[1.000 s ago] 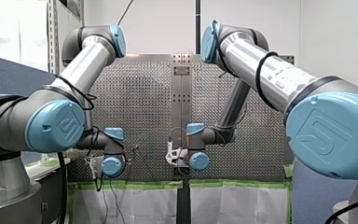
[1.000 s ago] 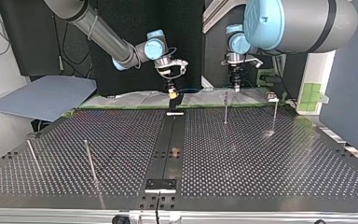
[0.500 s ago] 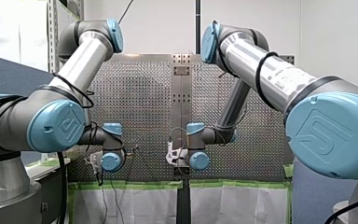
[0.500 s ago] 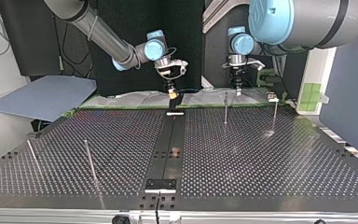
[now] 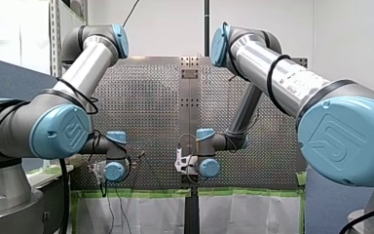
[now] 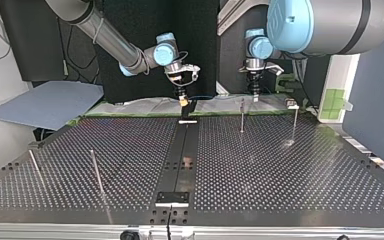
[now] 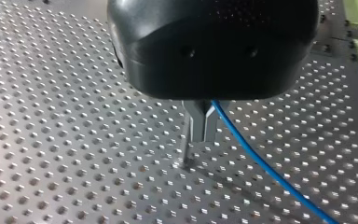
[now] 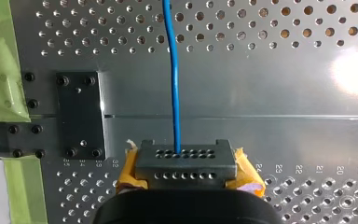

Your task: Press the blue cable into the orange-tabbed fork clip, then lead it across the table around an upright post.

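The blue cable (image 8: 173, 84) runs straight out from my right gripper (image 8: 185, 161), whose grey fingertips with orange-yellow pads are shut on it. In the top view this gripper (image 6: 183, 101) hangs over the far end of the table's dark centre strip, just above a small white piece (image 6: 187, 121). I cannot make out an orange-tabbed clip. My left gripper (image 7: 201, 135) is black, with its metal fingers shut on the cable (image 7: 261, 168), which trails away over the perforated plate. A thin upright post (image 7: 185, 151) stands right beside those fingers. In the top view my left gripper (image 6: 254, 95) hangs just behind that post (image 6: 242, 116).
A second post (image 6: 295, 122) stands near the far right corner in the top view, and two leaning posts (image 6: 96, 172) stand at the near left. A black bolted plate (image 8: 81, 116) and green tape (image 8: 0, 60) lie beside my right gripper at the table edge.
My left arm's wrist has drifted slightly toward the front view's left. My right gripper has shifted a little to the top view's left. Both grips are unchanged.
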Available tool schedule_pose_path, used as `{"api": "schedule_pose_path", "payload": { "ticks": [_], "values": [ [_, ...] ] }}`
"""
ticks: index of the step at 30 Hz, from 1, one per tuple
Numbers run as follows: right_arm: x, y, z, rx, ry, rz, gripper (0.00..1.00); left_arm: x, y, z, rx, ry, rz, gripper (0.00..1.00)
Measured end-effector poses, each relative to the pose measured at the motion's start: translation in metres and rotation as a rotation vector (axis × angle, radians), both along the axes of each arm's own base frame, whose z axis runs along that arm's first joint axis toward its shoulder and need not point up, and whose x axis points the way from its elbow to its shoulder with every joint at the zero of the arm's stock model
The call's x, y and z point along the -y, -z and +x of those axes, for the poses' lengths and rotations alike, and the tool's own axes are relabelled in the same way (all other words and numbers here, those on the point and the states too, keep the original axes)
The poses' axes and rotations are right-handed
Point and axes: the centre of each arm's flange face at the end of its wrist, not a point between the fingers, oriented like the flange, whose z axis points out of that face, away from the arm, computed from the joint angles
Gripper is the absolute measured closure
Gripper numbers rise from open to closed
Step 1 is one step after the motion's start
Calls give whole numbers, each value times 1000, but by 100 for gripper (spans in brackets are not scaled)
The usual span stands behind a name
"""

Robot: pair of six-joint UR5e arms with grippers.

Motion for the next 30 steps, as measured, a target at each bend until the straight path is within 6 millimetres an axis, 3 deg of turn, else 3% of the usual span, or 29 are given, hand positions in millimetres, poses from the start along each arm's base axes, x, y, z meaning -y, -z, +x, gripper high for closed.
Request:
{"api": "schedule_pose_path", "payload": {
  "ticks": [18, 30],
  "values": [
    [5, 1, -1, -3, 5, -5, 100, -5, 1, 24, 18, -12, -26, 100],
    [19, 0, -11, -8, 28, 0, 100, -7, -3, 43, 25, 18, -54, 100]
  ]
}}
